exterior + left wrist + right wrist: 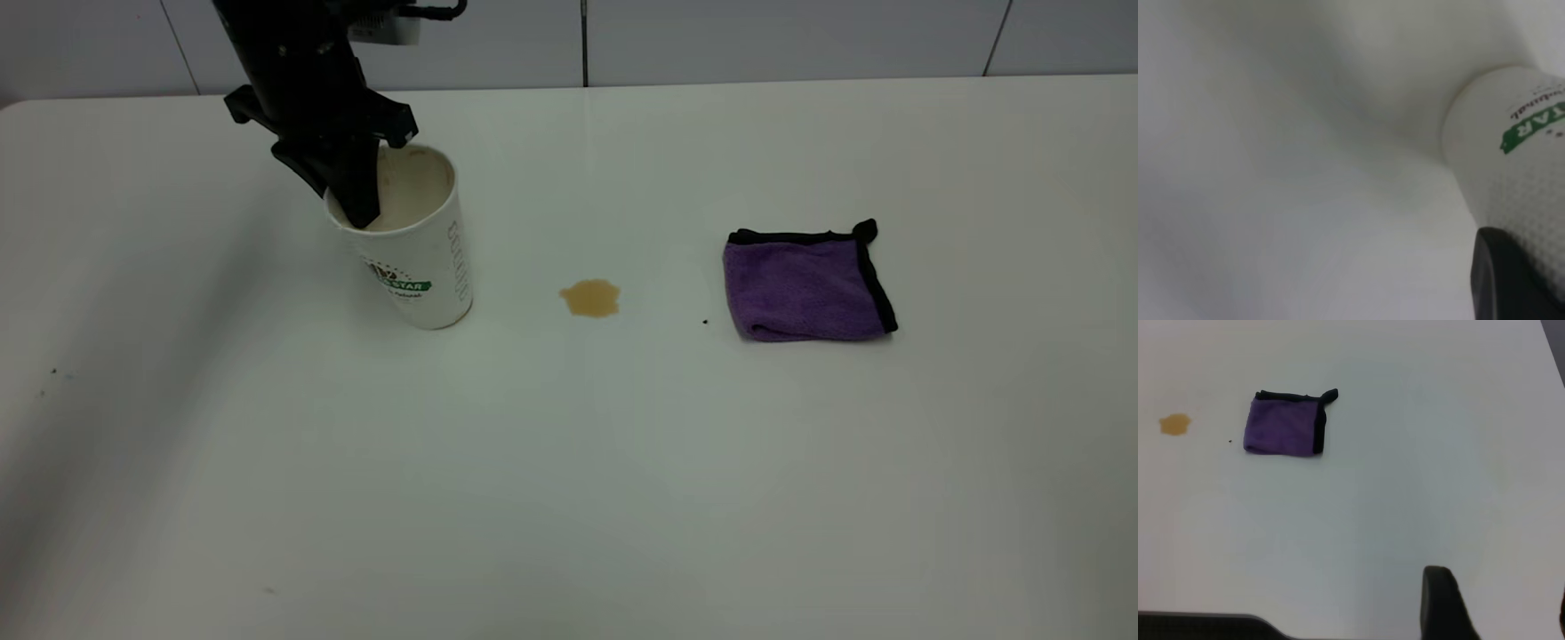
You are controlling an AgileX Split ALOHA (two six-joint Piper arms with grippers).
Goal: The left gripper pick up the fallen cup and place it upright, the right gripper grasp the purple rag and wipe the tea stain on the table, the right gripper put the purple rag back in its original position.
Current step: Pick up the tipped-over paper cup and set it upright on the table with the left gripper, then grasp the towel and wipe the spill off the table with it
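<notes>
White paper, the cup (413, 258) is standing upright on the table (569, 462), the left gripper (356, 200) pinching its rim with one finger (359, 191) inside. The tea stain (590, 298) is sitting between cup and purple rag (805, 284). The right gripper (1498, 607) is hanging well apart from the rag, its fingers spread
</notes>
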